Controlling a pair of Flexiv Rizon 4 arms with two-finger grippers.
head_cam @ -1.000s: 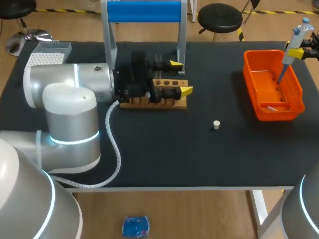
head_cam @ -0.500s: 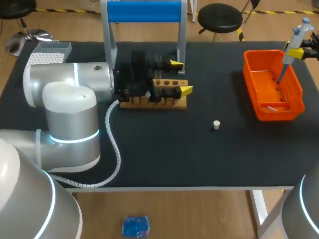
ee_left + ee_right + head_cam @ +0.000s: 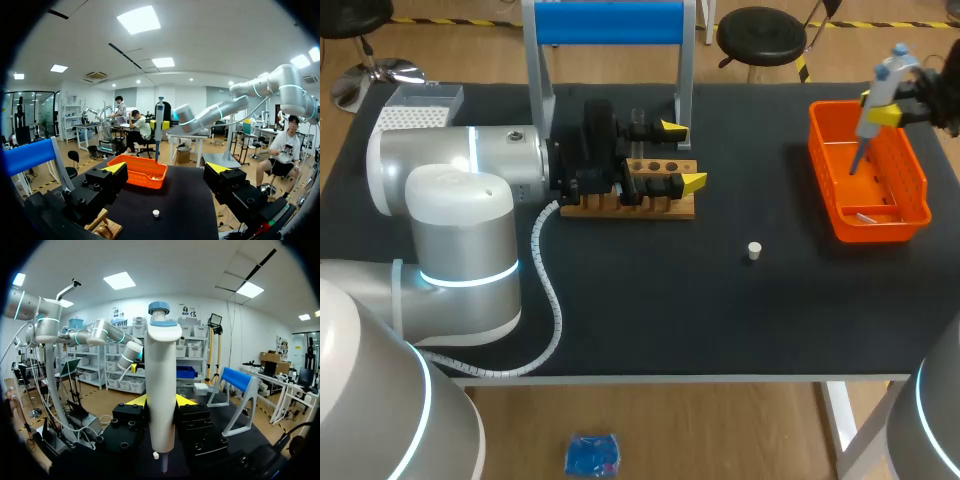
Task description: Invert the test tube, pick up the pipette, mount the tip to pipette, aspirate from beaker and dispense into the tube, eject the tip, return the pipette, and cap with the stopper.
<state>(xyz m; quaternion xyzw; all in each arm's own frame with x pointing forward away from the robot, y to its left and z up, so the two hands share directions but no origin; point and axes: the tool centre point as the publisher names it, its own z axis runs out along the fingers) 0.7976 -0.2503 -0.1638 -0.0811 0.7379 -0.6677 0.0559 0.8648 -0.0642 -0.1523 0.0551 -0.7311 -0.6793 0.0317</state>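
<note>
My right gripper [image 3: 885, 112] is shut on the white pipette [image 3: 873, 98] with a blue top, held upright over the orange bin [image 3: 917, 185]. In the right wrist view the pipette [image 3: 161, 390] stands between the yellow fingertips [image 3: 137, 400]. My left gripper [image 3: 682, 155] is open at the wooden tube rack [image 3: 665, 208], one finger on each side of its right end. A clear tube [image 3: 638, 118] stands upright in the rack. The white stopper [image 3: 754, 250] lies on the black table. In the left wrist view the left gripper [image 3: 167, 170] is open, with the stopper [image 3: 156, 213] ahead of it.
A blue-topped metal stand [image 3: 610, 25] rises behind the rack. A white tip box [image 3: 415, 108] sits at the far left corner. A used tip [image 3: 865, 215] lies in the orange bin. My left arm's big joints [image 3: 460, 230] cover the table's left side.
My right gripper has carried the pipette leftward, from the bin's far right corner to above the bin's middle. The left arm has not moved.
</note>
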